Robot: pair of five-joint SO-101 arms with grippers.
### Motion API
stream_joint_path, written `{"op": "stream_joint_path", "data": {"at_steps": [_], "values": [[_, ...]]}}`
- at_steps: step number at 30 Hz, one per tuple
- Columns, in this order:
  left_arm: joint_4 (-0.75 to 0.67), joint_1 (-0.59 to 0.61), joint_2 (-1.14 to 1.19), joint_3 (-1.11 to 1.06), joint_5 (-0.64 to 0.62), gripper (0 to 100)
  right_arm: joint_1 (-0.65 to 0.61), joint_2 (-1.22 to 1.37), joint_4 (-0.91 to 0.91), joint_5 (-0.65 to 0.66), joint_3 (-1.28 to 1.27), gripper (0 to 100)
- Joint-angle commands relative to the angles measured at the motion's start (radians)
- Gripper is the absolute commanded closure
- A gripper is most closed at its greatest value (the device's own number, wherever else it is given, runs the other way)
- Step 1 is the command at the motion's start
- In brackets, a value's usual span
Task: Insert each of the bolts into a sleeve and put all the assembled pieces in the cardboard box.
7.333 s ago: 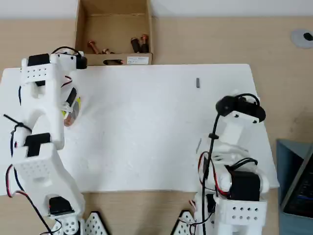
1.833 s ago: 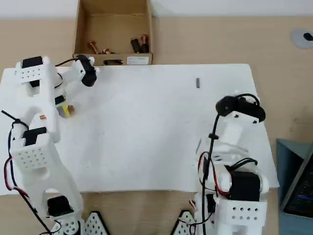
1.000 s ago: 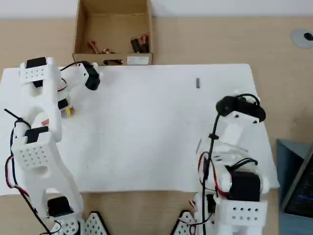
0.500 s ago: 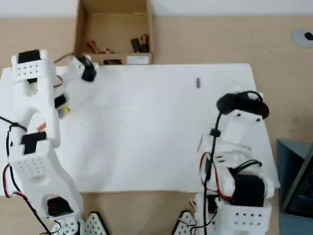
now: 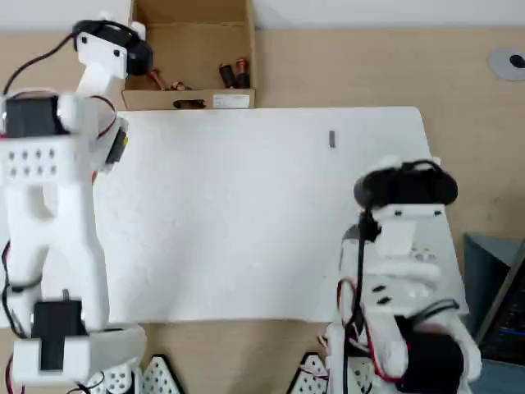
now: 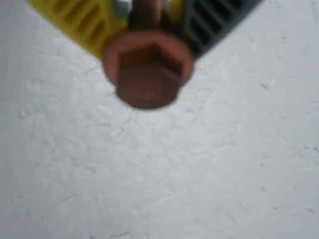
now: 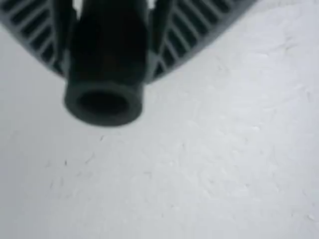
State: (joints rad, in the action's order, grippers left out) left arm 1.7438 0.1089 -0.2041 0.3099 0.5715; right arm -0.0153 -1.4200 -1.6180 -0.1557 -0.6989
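A copper-coloured bolt [image 6: 148, 74] is pinched in the left tool [image 6: 149, 17], gripped by its shank between one yellow finger and one dark finger. Its hex head sticks out past the fingertips and faces the camera, while the far end of the shank is hidden between the fingers. A dark hollow sleeve [image 7: 105, 64] is pinched in the right tool [image 7: 107, 40] between two ribbed dark fingers, with its open round mouth poking out beyond their tips. Beyond each tool lies a white mat [image 5: 246, 213], and whether either part touches it cannot be told. The two tools are well apart, at opposite sides of the mat. A small dark piece [image 5: 331, 139] lies on the mat ahead of the right tool. The cardboard box [image 5: 189, 100] sits on the bench [image 5: 369, 66] just past the mat's far edge, near the left tool, and already holds a few assembled pieces [image 5: 234, 74]. The step in hand appears to be the insertion itself, with one part ready in each tool. The next move likely calls for bringing the tools together and lining the bolt's free end up squarely with the sleeve's mouth.
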Motion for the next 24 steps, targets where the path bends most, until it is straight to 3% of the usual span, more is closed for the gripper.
{"op": "stream_joint_path", "data": {"at_steps": [1, 5, 10, 19, 24], "values": [[0.008, -0.043, -0.199, -0.081, -0.117, 100, 0.007, -0.077, 0.025, 0.037, -0.010, 98.9], [-0.014, -0.098, -0.386, -0.249, -0.264, 100, 0.007, -0.188, 0.086, 0.037, -0.128, 98.9], [-0.196, -0.103, -0.625, -0.514, -0.431, 100, -0.013, -0.283, 0.158, 0.037, -0.275, 98.9], [-0.479, -0.103, -1.075, -0.967, -0.609, 100, -0.269, -0.389, 0.305, 0.032, -0.453, 98.9], [-0.549, -0.109, -1.325, -1.189, -0.671, 100, -0.395, -0.400, 0.364, 0.032, -0.499, 98.9]]}}
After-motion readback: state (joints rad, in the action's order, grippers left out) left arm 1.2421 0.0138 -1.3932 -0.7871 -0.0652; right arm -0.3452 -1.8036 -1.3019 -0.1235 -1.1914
